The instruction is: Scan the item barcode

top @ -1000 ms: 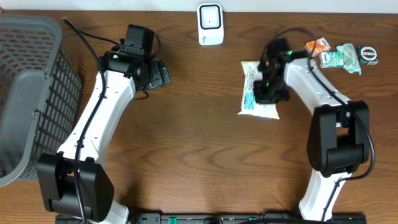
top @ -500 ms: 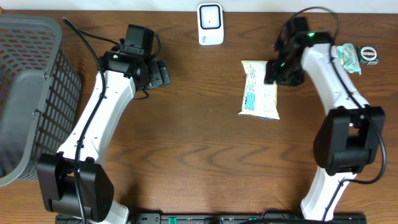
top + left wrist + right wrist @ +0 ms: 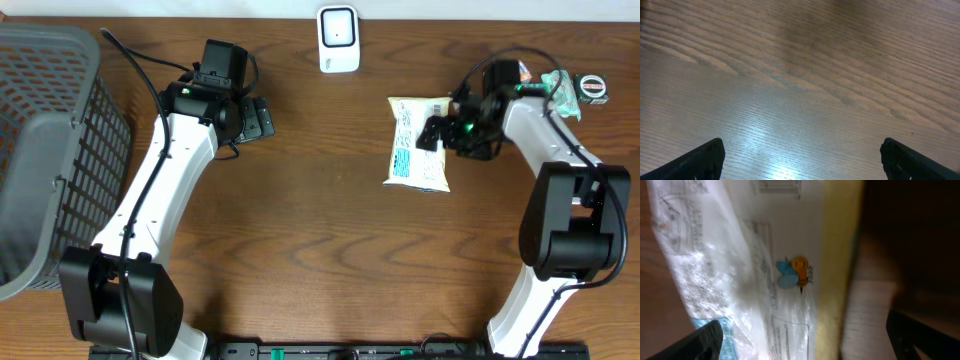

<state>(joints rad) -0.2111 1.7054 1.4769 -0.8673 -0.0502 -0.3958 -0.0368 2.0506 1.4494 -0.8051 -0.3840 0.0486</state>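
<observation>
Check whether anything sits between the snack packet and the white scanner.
Nothing visible does: only bare table lies between the snack packet and the white scanner.

— How is the left arm (image 3: 165, 180) sitting?
— It's stretching forward, with the left gripper (image 3: 256, 120) holding its jaws wide apart.
— And the right arm (image 3: 548, 150)?
— It's bending inward, with the right gripper (image 3: 433, 132) gaping wide too and pointing leftward.
</observation>
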